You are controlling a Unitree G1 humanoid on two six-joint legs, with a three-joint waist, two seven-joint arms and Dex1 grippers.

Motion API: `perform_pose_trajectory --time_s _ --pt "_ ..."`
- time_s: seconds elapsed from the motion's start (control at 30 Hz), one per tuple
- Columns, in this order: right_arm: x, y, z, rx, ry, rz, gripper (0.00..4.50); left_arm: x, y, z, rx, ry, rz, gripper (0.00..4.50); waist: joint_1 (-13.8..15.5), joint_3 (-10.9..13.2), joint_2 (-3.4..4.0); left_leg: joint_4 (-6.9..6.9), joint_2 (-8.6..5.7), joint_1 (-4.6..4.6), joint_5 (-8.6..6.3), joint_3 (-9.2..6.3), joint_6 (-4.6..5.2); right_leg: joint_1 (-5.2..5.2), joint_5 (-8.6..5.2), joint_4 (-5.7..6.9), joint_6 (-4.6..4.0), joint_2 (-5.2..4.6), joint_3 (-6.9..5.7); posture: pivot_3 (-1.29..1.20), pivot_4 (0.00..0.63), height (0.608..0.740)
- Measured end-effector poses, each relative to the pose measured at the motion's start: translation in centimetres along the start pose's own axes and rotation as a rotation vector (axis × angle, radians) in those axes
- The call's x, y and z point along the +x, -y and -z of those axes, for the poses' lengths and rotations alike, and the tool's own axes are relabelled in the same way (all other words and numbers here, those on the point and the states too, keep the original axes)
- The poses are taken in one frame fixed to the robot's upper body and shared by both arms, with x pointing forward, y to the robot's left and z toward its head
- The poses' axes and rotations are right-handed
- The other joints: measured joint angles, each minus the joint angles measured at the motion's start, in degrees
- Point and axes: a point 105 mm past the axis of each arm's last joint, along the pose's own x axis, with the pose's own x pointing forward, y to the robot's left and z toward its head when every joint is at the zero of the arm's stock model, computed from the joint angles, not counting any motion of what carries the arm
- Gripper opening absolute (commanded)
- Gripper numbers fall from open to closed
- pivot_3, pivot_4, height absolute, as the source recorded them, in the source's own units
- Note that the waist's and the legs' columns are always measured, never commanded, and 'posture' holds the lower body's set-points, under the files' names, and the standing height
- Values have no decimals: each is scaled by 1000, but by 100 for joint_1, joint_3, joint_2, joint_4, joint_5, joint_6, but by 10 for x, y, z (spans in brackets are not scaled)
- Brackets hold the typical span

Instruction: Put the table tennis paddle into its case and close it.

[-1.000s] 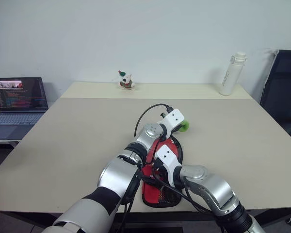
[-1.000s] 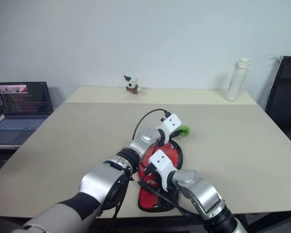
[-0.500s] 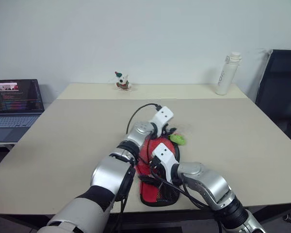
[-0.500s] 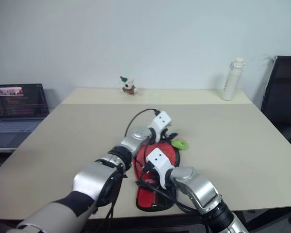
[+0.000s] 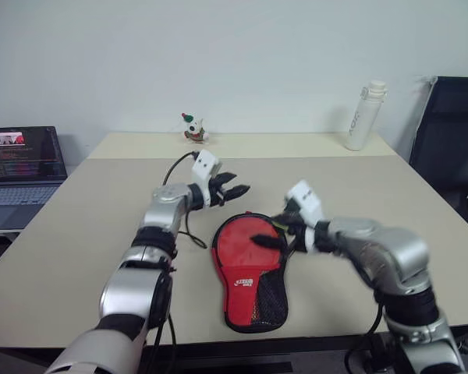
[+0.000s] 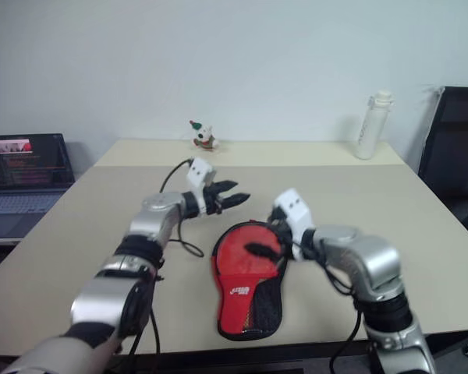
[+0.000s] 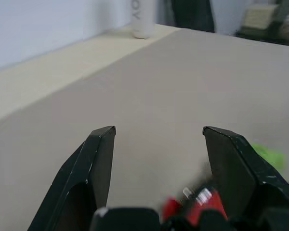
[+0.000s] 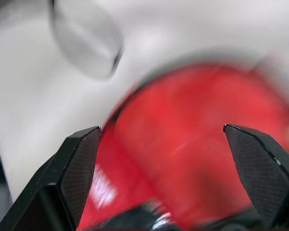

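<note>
Both our grippers, left (image 5: 235,188) and right (image 5: 270,231), have lifted off the case (image 5: 248,269) near the table's (image 5: 78,234) front edge, jaws open and empty, but it isn't fully closed yet

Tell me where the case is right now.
The case lies red side up near the table's front edge, between the open left gripper and open right gripper.

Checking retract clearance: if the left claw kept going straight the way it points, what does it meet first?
Likely nothing nearby. The left claw, open, points level across the bare table, passing above and beyond the case. Far along stands the white bottle; depth is unclear.
</note>
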Motion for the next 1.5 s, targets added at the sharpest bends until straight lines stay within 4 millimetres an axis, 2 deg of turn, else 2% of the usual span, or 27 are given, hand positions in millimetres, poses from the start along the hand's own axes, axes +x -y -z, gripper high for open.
perform_pose_trajectory --time_s 0.1,0.2,0.33,0.5,0.57,0.8,1.07,1.17,1.23,1.5 --pt "-10 11 1 -1 -17 9 4500 -7 20 19 -48 -39 72 3139 44 1 0 -1 -2 -4 -1 3 1 -1 -1 -5 0 -2 2 0 150 740" --pt "-11 29 5 -28 -28 56 4500 -6 32 21 -48 -57 116 3139 75 1 -1 6 -11 -5 -3 0 6 5 -1 -3 2 -3 0 0 150 740" --pt "1 55 19 -71 -56 135 4500 6 50 27 -19 -95 186 3139 59 1 -1 11 -16 -1 -11 1 21 6 0 3 5 -3 5 0 150 740" --pt "20 78 34 -131 -86 191 4500 12 62 57 -7 -206 242 3139 2 2 1 6 -13 -1 -2 9 5 -3 0 2 4 2 14 0 150 740" --pt "26 83 36 -143 -90 197 4500 10 62 68 -22 -227 243 3139 -1 2 2 4 -10 -1 -2 9 4 -3 0 1 4 2 12 0 150 740" --pt "42 92 49 -156 -114 207 4500 6 56 71 -45 -206 224 3139 24 2 2 10 -6 0 -2 6 5 3 0 3 4 -2 9 0 150 740" --pt "50 87 61 -182 -157 172 4500 6 55 71 -51 -203 221 3139 24 2 2 10 -6 1 -2 6 4 2 0 5 4 -2 9 0 150 740" --pt "52 89 61 -202 -154 195 3856 7 55 72 -52 -203 219 3162 25 2 3 10 -6 1 -1 6 4 3 0 6 4 -2 8 0 150 740" --pt "52 92 63 -207 -163 214 3236 7 56 72 -54 -202 219 3162 32 2 3 10 -6 1 -1 6 4 3 0 6 4 -3 8 0 150 740" --pt "50 98 67 -206 -175 246 426 11 60 73 -47 -204 236 3162 39 1 4 10 -7 2 -1 5 4 5 0 7 4 -4 7 0 150 740"
